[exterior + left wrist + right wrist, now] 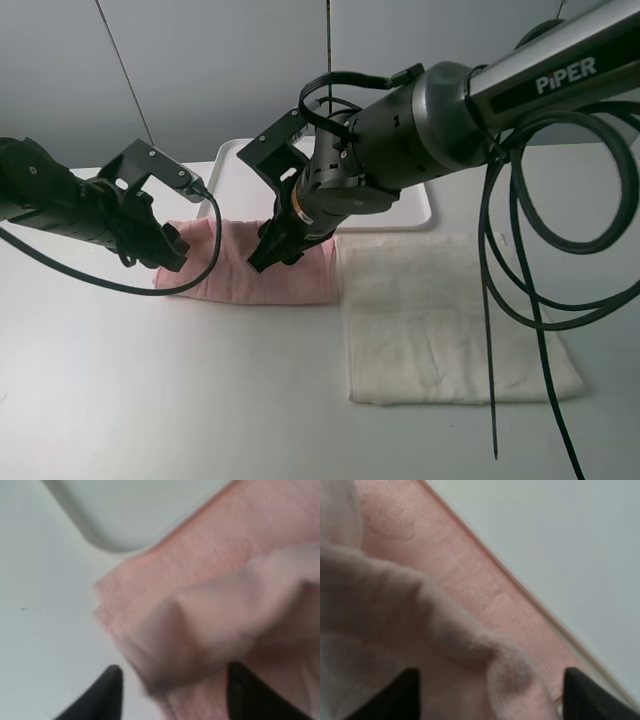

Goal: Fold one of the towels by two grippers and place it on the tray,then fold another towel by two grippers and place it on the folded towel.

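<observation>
Exterior high: the pink towel (250,275) is lying folded just in front of the tray (228,168), not on it. The left gripper (172,250) and right gripper (262,262) are hanging at its fold, so a snagging finger could be undoing it.

Left wrist: the jaws are standing apart, with loose cloth bulging between them.

Right wrist: the jaws are gaping wide, pinching nothing.

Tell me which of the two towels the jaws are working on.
The pale pink towel, folded into a strip in front of the tray; both pairs of jaws stand over it. The cream-white towel lies flat to its right, untouched.
</observation>
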Tool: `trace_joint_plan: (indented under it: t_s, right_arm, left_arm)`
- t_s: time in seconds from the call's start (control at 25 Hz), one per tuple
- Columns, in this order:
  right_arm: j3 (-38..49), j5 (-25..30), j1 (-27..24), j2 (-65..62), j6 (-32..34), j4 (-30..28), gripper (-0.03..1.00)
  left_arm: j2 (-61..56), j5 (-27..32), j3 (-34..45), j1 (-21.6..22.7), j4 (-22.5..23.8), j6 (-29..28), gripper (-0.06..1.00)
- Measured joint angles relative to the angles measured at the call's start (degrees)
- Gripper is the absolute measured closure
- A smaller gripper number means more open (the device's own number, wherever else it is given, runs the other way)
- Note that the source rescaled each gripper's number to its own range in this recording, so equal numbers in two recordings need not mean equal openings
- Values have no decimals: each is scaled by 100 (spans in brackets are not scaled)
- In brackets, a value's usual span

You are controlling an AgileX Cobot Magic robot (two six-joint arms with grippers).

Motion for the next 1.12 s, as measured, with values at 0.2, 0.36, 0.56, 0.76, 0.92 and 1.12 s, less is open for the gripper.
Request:
trace_joint_plan:
  t_s: [0.2, 0.36, 0.56, 0.76, 0.92, 1.12]
  right_arm:
    - [0, 208, 0, 0, 372, -124, -2]
    - [-206, 635, -5, 0, 137, 250, -3]
    - [-757, 1063, -217, 0, -1600, 2360, -3]
    - [-1051, 1637, -634, 0, -3222, 4218, -3]
    - [-1063, 2112, -736, 0, -3580, 4530, -3]
    - [-1063, 2302, -752, 0, -3652, 4555, -3]
  left_arm:
    - [0, -185, -13, 3, -11, -406, -4]
    - [26, 201, -86, 191, -11, -729, -4]
    - [330, 1616, -761, 891, -22, -1531, -4]
    - [583, 2279, -1246, 1015, -22, -1819, -4]
    - [810, 2520, -1549, 951, 231, -2355, 0]
    - [1276, 3103, -2062, 951, 956, -3113, 14]
